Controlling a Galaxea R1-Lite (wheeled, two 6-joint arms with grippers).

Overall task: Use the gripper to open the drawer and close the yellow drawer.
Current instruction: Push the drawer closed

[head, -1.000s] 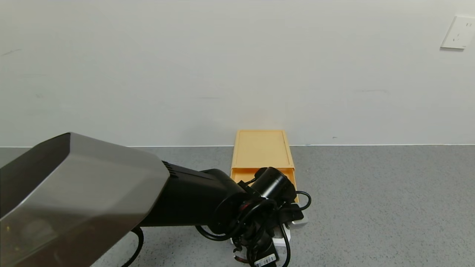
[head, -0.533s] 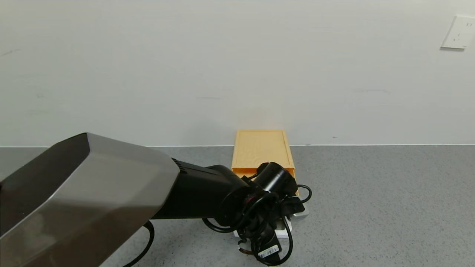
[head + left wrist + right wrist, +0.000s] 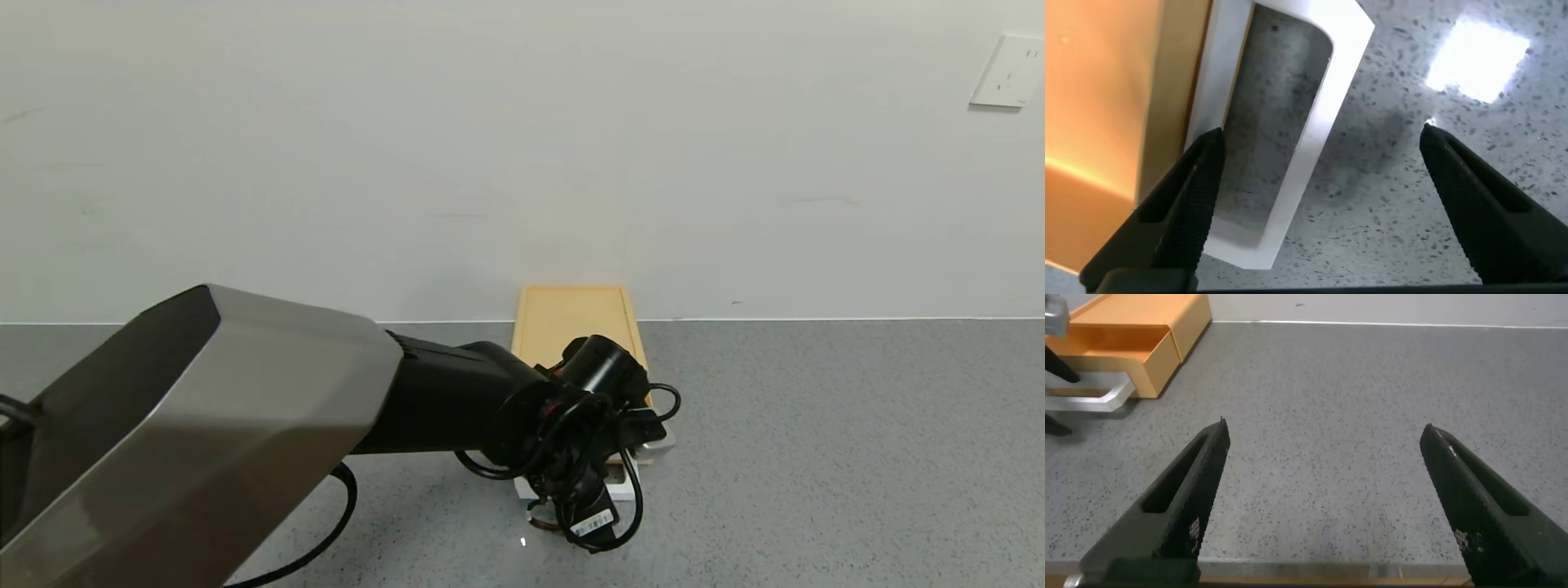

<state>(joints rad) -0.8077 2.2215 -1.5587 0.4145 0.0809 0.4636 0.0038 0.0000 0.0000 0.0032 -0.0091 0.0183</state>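
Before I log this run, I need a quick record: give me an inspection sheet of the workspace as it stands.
Surface: grey speckled counter, bright glare spot near the handle.
Job's things: yellow drawer against the wall, slightly open; white loop handle out front.
Clutter: nothing seen.
Grippers: left end effector open, fingers straddling the handle's outer bar, not clamped; right end effector open, high over bare counter, apart from the drawer.
Cables: black cables looping around the left wrist.
Surroundings: plain white wall, wall socket on the right.
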